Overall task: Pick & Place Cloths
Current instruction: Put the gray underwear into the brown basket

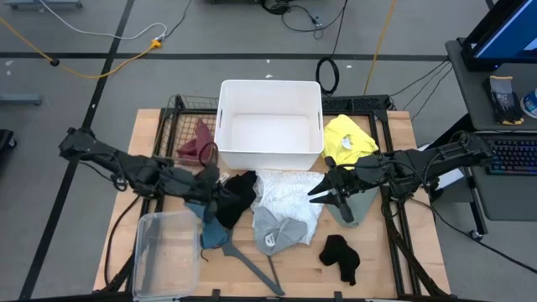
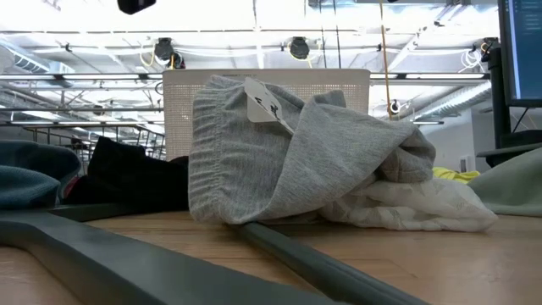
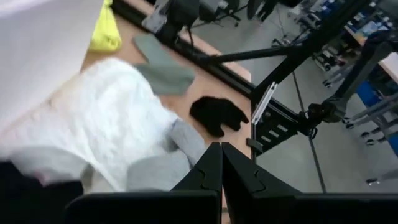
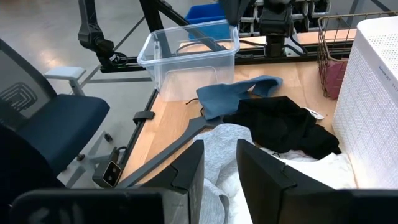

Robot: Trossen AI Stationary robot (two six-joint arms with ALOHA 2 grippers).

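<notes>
Several soft cloths lie on the wooden worktop (image 1: 151, 134) before the white plastic bin (image 1: 270, 122): lacy white cloth (image 1: 289, 195), light grey garment (image 1: 277, 231). The right claw (image 1: 323, 191), fingers apart and empty, hovers at the white cloth's edge. The left claw (image 1: 220, 204), fingers together, sits over the black cloth (image 1: 242, 191).

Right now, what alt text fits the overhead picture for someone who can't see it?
Two dark arms reach over cloths on a wooden table: left tool shut above a black cloth, right tool part-open beside a white cloth. An empty white bin stands behind.
</notes>
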